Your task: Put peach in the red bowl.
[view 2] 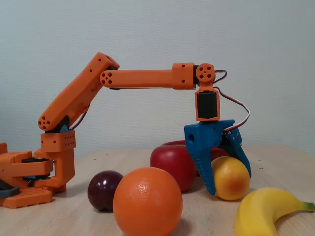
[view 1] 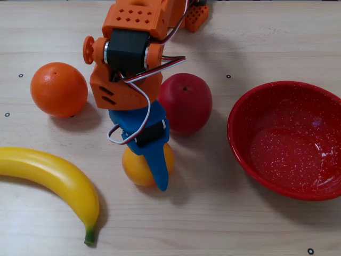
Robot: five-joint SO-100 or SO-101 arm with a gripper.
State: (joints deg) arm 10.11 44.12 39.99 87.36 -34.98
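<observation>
The yellow-orange peach [view 1: 133, 166] rests low on the wooden table, between the banana and the red apple. My blue gripper [view 1: 152, 168] comes down over it from above, shut on it. In the side fixed view the two blue fingers [view 2: 203, 162] press against both sides of the peach [view 2: 231, 179], whose underside is at about table level. The red bowl [view 1: 290, 140] with white speckles stands empty at the right of the top fixed view, one apple's width from the peach. From the side it is mostly hidden behind the apple.
A red apple [view 1: 186, 102] stands right behind the gripper, between the peach and the bowl. An orange [view 1: 58, 89] lies at the left, a banana [view 1: 53, 181] at the lower left, and a dark plum [view 2: 104, 190] near the arm's base [view 2: 29, 177].
</observation>
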